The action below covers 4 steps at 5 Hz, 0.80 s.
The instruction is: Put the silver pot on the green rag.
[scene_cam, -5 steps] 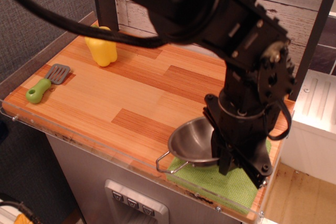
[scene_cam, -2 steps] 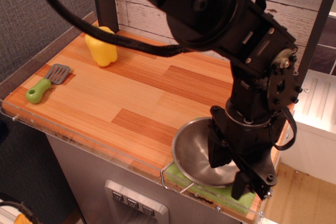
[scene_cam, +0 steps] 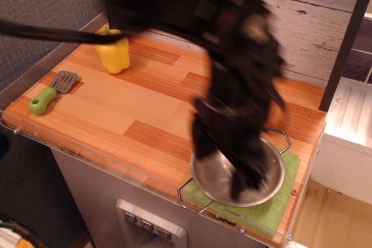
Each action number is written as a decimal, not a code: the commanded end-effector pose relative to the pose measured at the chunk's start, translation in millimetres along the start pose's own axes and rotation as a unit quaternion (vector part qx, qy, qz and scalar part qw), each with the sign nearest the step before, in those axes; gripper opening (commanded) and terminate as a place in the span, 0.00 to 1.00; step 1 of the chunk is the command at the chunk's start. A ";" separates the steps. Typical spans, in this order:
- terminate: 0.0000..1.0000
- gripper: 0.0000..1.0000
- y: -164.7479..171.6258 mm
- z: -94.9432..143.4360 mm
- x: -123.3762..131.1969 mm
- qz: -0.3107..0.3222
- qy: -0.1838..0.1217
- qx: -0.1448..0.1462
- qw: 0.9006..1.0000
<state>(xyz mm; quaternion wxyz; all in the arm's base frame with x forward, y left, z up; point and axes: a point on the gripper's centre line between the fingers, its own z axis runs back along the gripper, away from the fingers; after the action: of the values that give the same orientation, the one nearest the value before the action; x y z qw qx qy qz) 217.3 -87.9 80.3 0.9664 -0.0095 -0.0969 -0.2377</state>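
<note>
The silver pot sits flat on the green rag at the front right corner of the wooden counter. Both of its wire handles show, one at the front left and one at the back right. My gripper is motion-blurred and hangs over the left and middle of the pot. Its dark fingers look spread apart, and they are off the pot's right rim. The arm hides part of the pot's inside and its left rim.
A yellow pepper stands at the back left. A green-handled spatula lies near the left edge. A clear plastic lip runs along the counter's front. A white cabinet stands to the right.
The pot went from tilted in my grip to lying flat on the rag. My gripper has let go of its rim and swung left and up, now blurred.
</note>
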 end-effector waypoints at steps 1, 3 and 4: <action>0.00 1.00 86.1 33.6 -15.9 0.155 -0.034 0.043 0.986; 0.00 1.00 111.9 16.5 -10.2 0.153 0.000 0.028 0.988; 0.00 1.00 114.7 15.0 -12.0 0.155 0.004 0.024 0.988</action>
<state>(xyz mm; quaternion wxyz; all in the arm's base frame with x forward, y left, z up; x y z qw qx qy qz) 265.9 20.8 88.5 0.9929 -0.0022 -0.0802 -0.0883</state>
